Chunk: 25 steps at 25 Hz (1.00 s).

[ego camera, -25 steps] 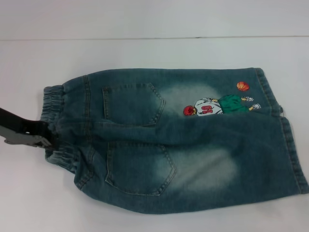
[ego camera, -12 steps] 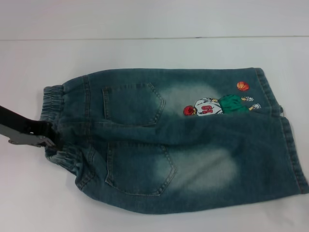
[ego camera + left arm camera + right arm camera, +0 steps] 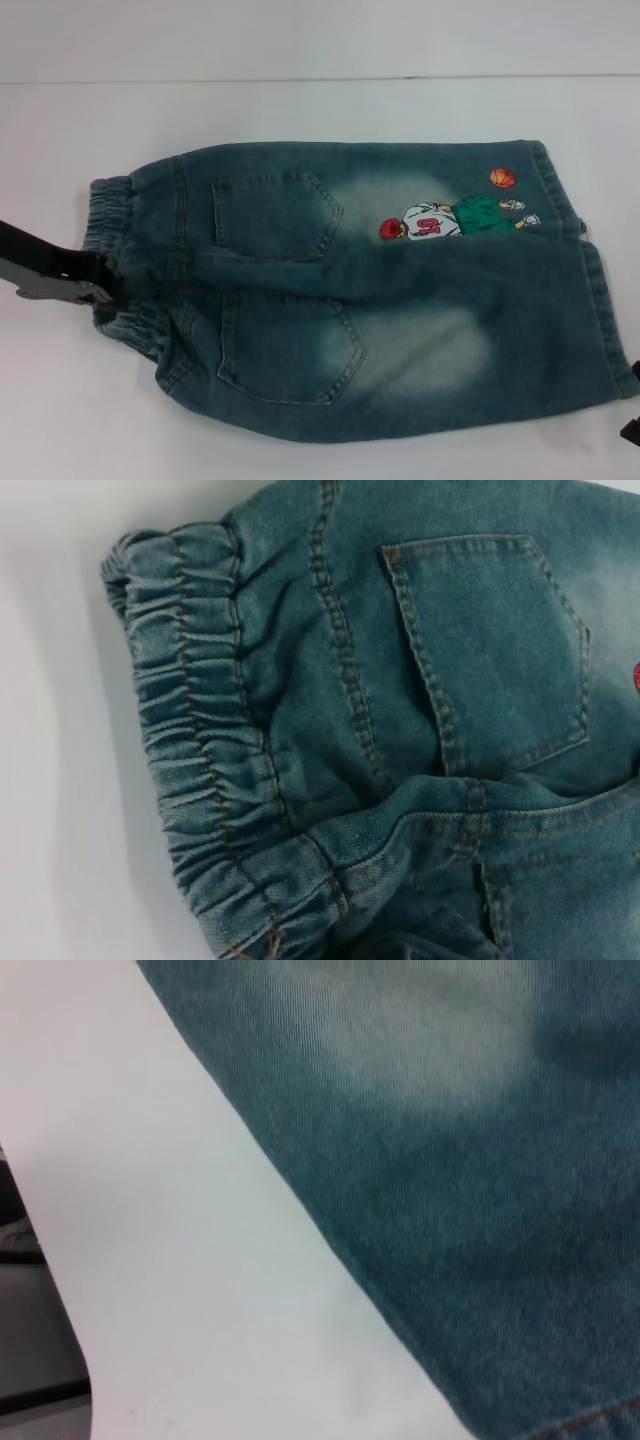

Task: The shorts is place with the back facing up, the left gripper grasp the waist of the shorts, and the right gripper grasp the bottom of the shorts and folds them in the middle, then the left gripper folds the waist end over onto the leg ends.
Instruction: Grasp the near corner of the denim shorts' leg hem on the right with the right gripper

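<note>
The denim shorts (image 3: 380, 300) lie flat with the back pockets up, the elastic waist (image 3: 108, 205) to the left and the leg ends (image 3: 600, 300) to the right. My left gripper (image 3: 105, 285) sits at the near part of the waist, shut on the bunched waistband. The left wrist view shows the gathered waist (image 3: 190, 750) and a back pocket (image 3: 490, 650), with no fingers in sight. A dark bit of my right gripper (image 3: 631, 431) shows at the near right corner, just off the leg hem. The right wrist view looks down on the leg fabric (image 3: 450, 1160).
The shorts rest on a white table (image 3: 300, 110). An embroidered basketball figure (image 3: 455, 218) is on the far leg. The table's edge (image 3: 60, 1330) and a dark area beyond it show in the right wrist view.
A dark part of the right gripper has come into view at the bottom right corner. The left gripper has stayed still at the waistband; the shorts lie as before.
</note>
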Each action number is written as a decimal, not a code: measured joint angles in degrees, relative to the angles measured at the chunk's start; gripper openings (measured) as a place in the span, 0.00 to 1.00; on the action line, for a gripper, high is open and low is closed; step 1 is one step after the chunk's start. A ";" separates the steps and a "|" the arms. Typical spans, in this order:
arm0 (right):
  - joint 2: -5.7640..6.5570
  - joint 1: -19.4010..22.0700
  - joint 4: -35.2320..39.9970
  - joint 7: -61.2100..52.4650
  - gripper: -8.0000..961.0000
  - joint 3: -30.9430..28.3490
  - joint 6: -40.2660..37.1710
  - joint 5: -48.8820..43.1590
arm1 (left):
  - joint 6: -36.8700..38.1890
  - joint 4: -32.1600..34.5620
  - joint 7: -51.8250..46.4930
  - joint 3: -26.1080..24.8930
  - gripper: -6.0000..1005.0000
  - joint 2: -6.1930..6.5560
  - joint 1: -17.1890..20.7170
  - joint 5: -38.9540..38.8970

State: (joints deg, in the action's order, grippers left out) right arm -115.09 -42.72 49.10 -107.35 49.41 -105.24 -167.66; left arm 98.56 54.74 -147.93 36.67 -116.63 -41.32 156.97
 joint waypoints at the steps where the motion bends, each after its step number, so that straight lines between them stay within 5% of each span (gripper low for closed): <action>1: -0.01 -0.13 -0.01 0.00 0.98 0.00 0.01 0.05 | -0.04 -0.11 0.03 0.01 0.03 0.00 0.03 0.00; 16: -0.69 -1.64 -0.63 0.43 0.98 -0.05 0.04 0.32 | -0.70 -0.79 0.35 -0.23 0.03 0.01 0.19 0.00; 25: -1.19 -1.67 -0.72 0.72 0.87 0.83 0.43 0.24 | -0.83 -0.87 0.37 -0.11 0.03 0.09 0.02 0.00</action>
State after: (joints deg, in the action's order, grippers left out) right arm -116.28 -44.40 48.38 -106.63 50.25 -104.81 -167.42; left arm 97.73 53.87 -147.57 36.56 -116.54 -41.30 156.97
